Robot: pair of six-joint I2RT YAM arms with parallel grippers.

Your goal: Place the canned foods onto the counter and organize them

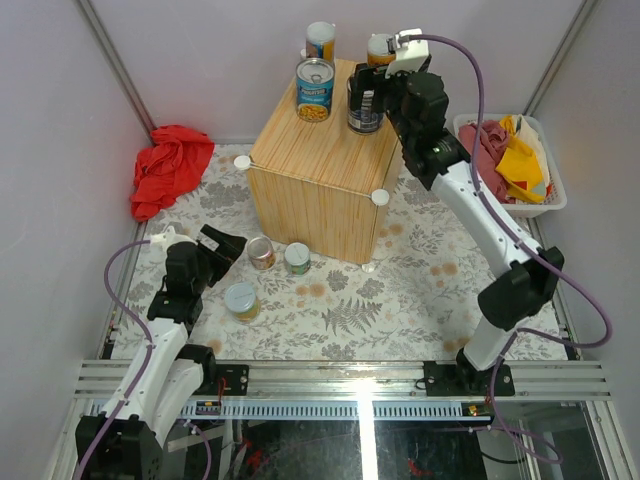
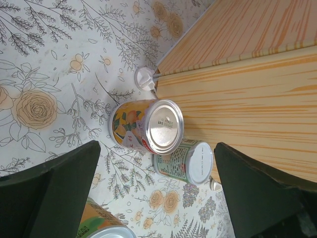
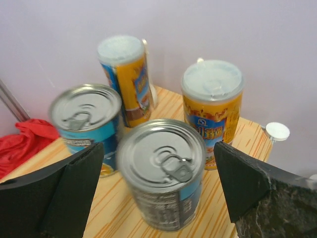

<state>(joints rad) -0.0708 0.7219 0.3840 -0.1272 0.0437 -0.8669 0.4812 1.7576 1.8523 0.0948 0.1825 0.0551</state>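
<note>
On top of the counter (image 1: 320, 170), four cans upright: tall cans (image 1: 320, 41) behind, wide blue cans (image 1: 314, 88) in front. Right gripper (image 3: 158, 148) open wide, straddling the right-hand wide one. Down on the floral cloth (image 1: 420, 290) beside the counter's front, three short cans (image 1: 262, 252), facing the left gripper (image 1: 228, 243), jaws apart.

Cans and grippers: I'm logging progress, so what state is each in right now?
Tall cans, upright on counter.
Wide cans, upright on counter.
Short cans, on floral mat, off counter.
Left gripper, open, empty.
Right gripper, open around the nearer wide can, not clamped.
</note>
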